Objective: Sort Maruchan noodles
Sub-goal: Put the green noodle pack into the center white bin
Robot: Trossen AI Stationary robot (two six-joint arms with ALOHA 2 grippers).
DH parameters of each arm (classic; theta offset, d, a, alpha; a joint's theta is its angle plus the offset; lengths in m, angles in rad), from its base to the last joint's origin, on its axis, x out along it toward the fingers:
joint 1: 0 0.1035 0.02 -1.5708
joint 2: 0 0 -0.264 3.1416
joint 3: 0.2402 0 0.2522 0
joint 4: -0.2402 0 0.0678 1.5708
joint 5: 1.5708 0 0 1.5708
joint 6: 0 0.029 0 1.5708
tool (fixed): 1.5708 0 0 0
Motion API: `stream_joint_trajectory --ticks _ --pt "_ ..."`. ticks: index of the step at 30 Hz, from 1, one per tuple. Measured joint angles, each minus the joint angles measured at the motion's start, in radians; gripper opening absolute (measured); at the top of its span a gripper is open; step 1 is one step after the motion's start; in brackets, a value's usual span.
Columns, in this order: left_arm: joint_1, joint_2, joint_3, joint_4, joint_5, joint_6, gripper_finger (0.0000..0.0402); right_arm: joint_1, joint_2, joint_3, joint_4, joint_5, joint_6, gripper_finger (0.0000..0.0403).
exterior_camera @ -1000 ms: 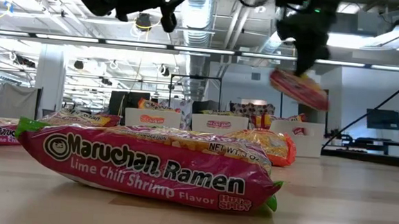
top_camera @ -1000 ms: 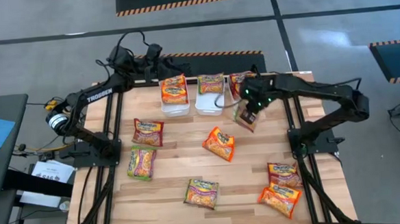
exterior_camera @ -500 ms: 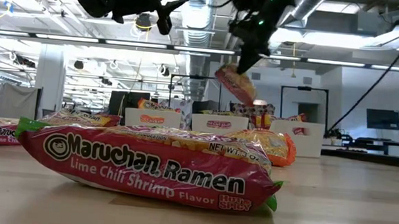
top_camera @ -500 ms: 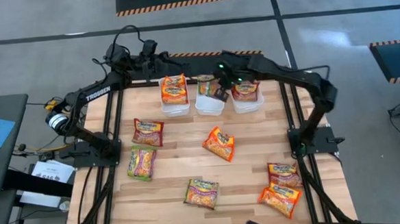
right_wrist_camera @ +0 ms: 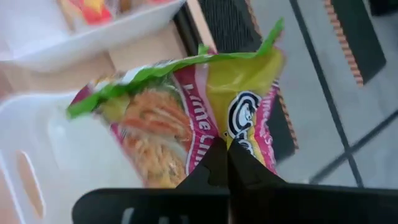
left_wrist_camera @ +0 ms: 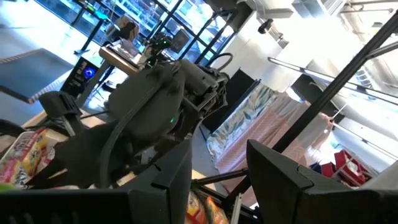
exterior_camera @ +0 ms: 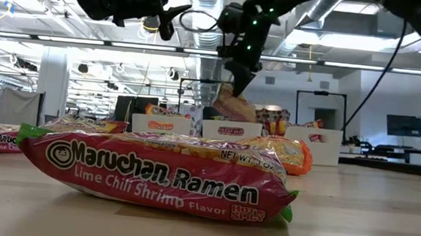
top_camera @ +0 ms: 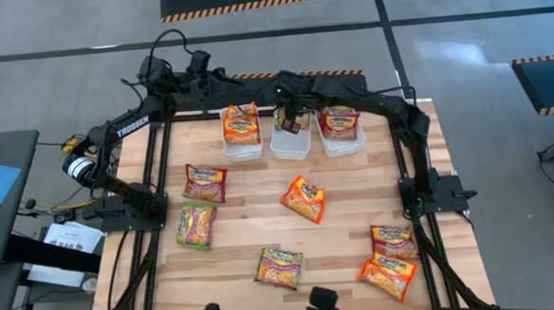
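The left arm reaches along the table's far edge, its left tool point(top_camera: 199, 72) hanging in the air just behind the left bin point(top_camera: 242, 138), fingers apart with nothing between them. That bin carries an orange packet point(top_camera: 241, 125). Nearer, on the left side, a red packet point(top_camera: 205, 182) lies flat, and a green-edged packet point(top_camera: 196, 225) lies close to the table's left edge point(top_camera: 155, 228).

Moving across: the right arm stretches from its base on the right side over to the middle bin point(top_camera: 290, 143), and the right tool point(top_camera: 294, 122) sits above that bin, clamped shut on a lime chili shrimp packet point(right_wrist_camera: 186, 118). The right wrist view shows the packet pinched at one end and hanging over the bin's white wall. From table height, the packet point(exterior_camera: 233, 105) dangles just above the row of bins.

The middle of the table is roomy: only an orange packet in the centre point(top_camera: 303, 198) and a green-edged one near the front point(top_camera: 279, 267), well apart from each other. That front one fills the low view.

Further right, the right bin point(top_camera: 343, 138) holds a red packet point(top_camera: 339, 122). Down at the front right corner, two packets point(top_camera: 393, 239) point(top_camera: 387, 274) lie just beside each other, near the table's edge.
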Motion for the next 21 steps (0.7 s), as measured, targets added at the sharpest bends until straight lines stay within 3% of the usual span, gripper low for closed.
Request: stream_joint_trajectory --ticks 13,21 --pt "0.021 0.000 0.000 0.000 0.048 0.001 0.0137 0.014 0.146 0.054 -0.072 0.099 -0.080 0.0007" --pt "0.021 0.000 0.000 0.000 0.048 0.001 0.0137 0.015 0.146 0.054 -0.076 0.089 -0.178 0.0078"
